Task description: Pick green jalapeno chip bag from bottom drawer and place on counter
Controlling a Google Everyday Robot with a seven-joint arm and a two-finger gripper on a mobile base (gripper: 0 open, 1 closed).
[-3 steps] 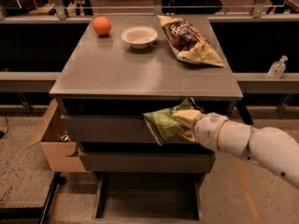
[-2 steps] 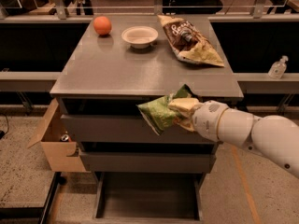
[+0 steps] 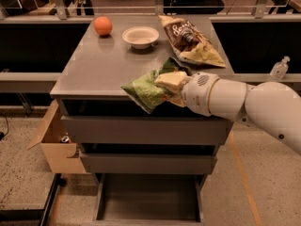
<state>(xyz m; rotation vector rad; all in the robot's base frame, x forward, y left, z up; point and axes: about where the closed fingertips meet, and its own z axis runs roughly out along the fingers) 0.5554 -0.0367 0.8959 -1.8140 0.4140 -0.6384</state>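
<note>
The green jalapeno chip bag point(image 3: 146, 91) is crinkly green foil, held in the air at the counter's front edge, level with the top. My gripper point(image 3: 170, 86) is shut on the bag's right side, its pale fingers point(image 3: 171, 79) clamped over the foil. The white arm reaches in from the right. The counter point(image 3: 103, 65) is the flat grey top of the cabinet. The bottom drawer point(image 3: 148, 202) is pulled open below, with a bare dark floor.
On the counter stand an orange point(image 3: 103, 25), a white bowl point(image 3: 140, 36) and a larger brown and yellow chip bag point(image 3: 190, 40). A cardboard box point(image 3: 56, 145) sits left of the cabinet. A sanitiser bottle point(image 3: 279, 68) stands at the right.
My gripper has lifted the green bag from in front of the top drawer up to the counter's front edge and a little left.
</note>
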